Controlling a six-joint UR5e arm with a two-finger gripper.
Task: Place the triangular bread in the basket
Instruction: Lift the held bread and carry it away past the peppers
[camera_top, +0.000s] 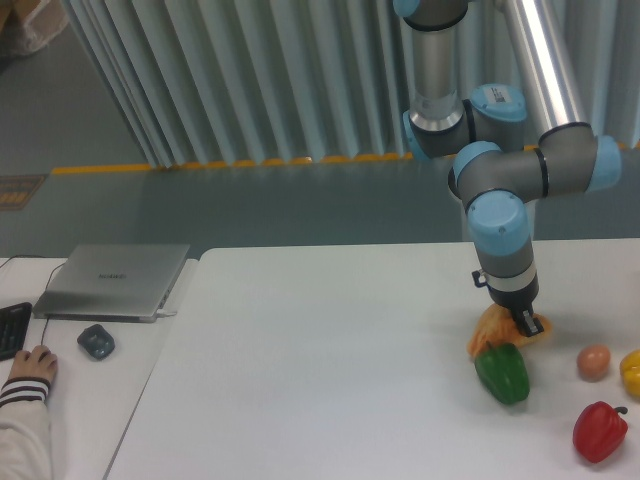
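Green pepper glossy plastic; table smooth matt white; laptop brushed metal.

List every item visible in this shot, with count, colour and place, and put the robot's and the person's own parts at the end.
triangular bread: 1, orange-tan, right side of the table, just behind the green pepper, under the gripper
green pepper: 1, green, in front of the bread
egg-shaped thing: 1, brown, right of the green pepper
red pepper: 1, red, front right corner
yellow thing: 1, yellow, cut off by the right edge
table: 1, white, centre and right
laptop: 1, silver, closed, left side desk
mouse: 1, dark grey, in front of the laptop
keyboard: 1, black, left edge, partly seen
gripper: 1, black, down at the bread; jaw state unclear
person's hand: 1, striped sleeve, lower left
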